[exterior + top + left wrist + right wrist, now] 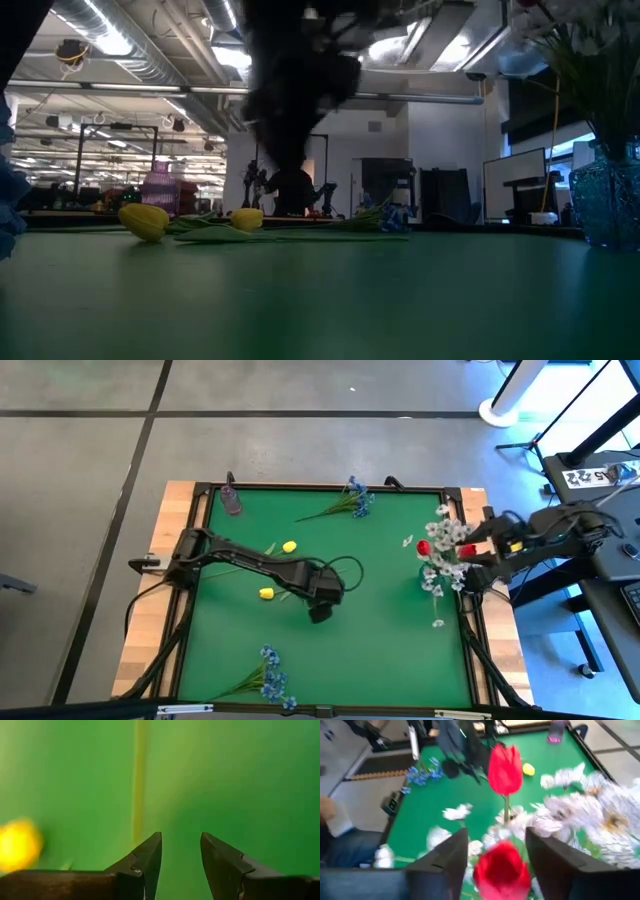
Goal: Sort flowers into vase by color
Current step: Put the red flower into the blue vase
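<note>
green table, right tool parted around red tulip, left tool open

Dim, backlit low view: ceiling lights glare behind a blurred dark arm. Beside the left gripper, a yellow tulip smears out of focus.

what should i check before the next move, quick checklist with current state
1. Right gripper open over the vase: ok, fingers spread.
2. Red tulip released and settled in the vase: cannot tell.
3. Left gripper open, nothing held: ok.
4. Left gripper lined up with a yellow tulip: not ok, bud is off to one side.
5. Second yellow tulip and blue bunches lying on the mat, unsorted: ok.
</note>
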You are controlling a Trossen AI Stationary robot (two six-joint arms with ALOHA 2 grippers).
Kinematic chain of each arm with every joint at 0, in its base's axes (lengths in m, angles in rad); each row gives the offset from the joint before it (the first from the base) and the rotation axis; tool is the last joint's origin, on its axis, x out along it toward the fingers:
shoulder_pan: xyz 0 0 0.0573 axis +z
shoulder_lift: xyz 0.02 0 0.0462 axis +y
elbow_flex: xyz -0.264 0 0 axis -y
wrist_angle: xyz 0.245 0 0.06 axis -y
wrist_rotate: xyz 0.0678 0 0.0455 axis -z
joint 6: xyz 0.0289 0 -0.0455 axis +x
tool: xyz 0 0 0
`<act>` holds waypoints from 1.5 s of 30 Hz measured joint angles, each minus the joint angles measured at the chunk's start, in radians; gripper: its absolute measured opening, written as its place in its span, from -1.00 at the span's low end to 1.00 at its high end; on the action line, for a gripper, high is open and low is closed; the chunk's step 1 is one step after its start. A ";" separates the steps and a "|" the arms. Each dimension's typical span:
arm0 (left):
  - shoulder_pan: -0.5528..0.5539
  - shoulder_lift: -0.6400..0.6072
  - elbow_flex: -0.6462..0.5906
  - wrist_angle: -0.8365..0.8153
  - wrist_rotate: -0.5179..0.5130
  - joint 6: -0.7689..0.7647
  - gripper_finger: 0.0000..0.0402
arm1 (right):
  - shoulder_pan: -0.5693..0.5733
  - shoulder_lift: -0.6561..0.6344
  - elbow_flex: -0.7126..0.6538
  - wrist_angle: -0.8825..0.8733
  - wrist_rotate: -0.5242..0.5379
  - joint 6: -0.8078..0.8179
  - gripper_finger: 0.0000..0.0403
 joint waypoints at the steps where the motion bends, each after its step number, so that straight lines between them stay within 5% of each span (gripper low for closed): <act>1: 0.007 0.001 -0.013 -0.050 0.007 -0.023 -0.35 | 0.000 0.001 0.017 -0.002 -0.006 0.000 0.09; 7: 0.046 0.003 -0.190 -0.076 0.160 -0.063 -0.35 | 0.000 0.002 0.090 -0.005 -0.006 0.000 0.28; 16: 0.079 -0.009 -0.301 -0.023 0.150 -0.073 -0.36 | 0.000 0.013 0.099 0.015 0.012 0.000 0.23; 21: 0.077 -0.007 -0.302 -0.010 0.107 -0.005 -0.56 | 0.000 0.036 0.098 0.014 0.021 0.019 0.20; 26: 0.060 0.003 -0.282 -0.063 -0.066 -0.001 -0.94 | 0.000 0.069 0.098 0.018 0.021 0.028 0.20; 33: 0.034 0.003 -0.089 -0.468 -0.431 0.065 -0.98 | 0.000 0.125 0.098 0.019 0.021 0.025 0.20; 40: 0.132 -0.035 -0.047 -0.561 -0.737 0.530 -0.99 | 0.000 0.186 0.098 0.018 0.021 0.024 0.20; 45: 0.298 -0.069 -0.061 -0.559 -0.846 0.636 -0.99 | 0.000 0.210 0.098 0.011 0.011 0.047 0.20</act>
